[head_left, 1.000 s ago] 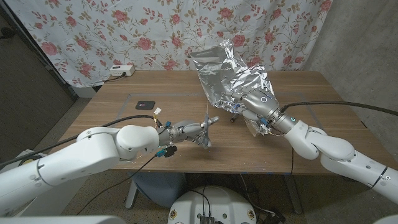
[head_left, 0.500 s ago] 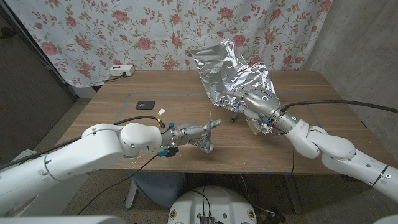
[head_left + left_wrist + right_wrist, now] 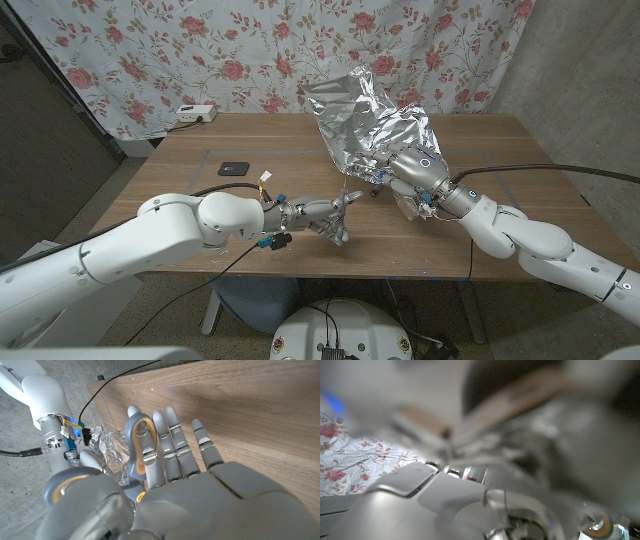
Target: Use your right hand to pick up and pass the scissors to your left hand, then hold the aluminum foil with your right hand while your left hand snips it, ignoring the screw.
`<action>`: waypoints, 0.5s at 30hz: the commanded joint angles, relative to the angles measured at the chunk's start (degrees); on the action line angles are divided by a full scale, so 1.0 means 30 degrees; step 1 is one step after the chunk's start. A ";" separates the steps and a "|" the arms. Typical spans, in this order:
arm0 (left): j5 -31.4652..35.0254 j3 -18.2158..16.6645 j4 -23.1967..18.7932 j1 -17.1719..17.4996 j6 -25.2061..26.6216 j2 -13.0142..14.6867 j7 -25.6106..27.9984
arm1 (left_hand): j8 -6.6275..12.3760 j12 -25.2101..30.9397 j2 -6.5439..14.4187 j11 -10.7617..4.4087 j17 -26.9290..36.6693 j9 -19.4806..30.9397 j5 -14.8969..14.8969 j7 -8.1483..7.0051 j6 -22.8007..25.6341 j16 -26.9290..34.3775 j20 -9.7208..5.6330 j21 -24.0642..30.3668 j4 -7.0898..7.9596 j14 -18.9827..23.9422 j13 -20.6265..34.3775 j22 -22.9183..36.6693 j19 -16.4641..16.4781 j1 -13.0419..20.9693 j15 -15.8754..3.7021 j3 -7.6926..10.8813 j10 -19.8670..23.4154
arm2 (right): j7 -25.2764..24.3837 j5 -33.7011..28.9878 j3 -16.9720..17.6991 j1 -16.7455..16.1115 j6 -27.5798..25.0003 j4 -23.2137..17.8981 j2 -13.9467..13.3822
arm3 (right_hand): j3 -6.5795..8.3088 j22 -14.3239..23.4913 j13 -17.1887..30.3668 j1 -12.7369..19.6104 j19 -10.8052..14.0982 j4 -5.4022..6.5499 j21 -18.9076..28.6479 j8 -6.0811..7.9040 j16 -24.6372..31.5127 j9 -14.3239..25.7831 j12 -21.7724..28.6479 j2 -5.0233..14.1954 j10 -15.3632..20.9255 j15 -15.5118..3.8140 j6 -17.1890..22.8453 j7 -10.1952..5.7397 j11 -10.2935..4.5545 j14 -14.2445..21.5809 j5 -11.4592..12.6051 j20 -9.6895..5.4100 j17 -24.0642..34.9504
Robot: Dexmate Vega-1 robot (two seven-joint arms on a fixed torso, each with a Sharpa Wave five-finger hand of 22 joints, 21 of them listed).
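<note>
In the head view my right hand [image 3: 416, 172] grips a large crumpled sheet of aluminum foil [image 3: 368, 118] and holds it upright above the table's middle right. My left hand [image 3: 318, 214] holds the grey-handled scissors [image 3: 341, 208], whose blades point up at the foil's lower left edge. A small dark screw [image 3: 375, 191] lies on the table under the foil. In the left wrist view a grey, yellow-lined scissor handle [image 3: 140, 440] loops around my fingers [image 3: 170, 447], with the foil [image 3: 114, 455] just beyond. The right wrist view is blurred; my right hand's back [image 3: 435, 505] shows close up.
A black phone [image 3: 234, 168] lies on the wooden table [image 3: 520, 170] at the left middle. A white power strip [image 3: 197, 114] sits at the back left edge. A floral curtain [image 3: 200, 50] hangs behind the table.
My left hand has carried the scissors to the right, and the blade tips now reach the foil's lower edge. My right hand and the foil have hardly shifted.
</note>
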 commanded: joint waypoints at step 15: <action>-0.0396 0.0231 0.0802 -0.0332 -0.0274 -0.0224 -0.0621 | -0.0114 0.0183 0.0139 -0.0070 0.0039 0.0115 -0.0057 0.0566 -0.0189 0.0141 -0.0059 0.0012 0.0195 0.0182 0.0026 0.0044 0.0026 0.0048 -0.0030 -0.0106 0.0434 | -0.0205 -0.0490 -0.0049 -0.0313 0.0051 -0.0065 -0.0194 | -0.0116 0.0055 -0.0026 0.0395 0.0016 0.0052 0.0044 0.0027 -0.0015 0.0097 0.0119 0.0011 0.0150 -0.3577 0.0104 -0.0056 -0.0064 0.0057 -0.0071 -0.0148 0.0171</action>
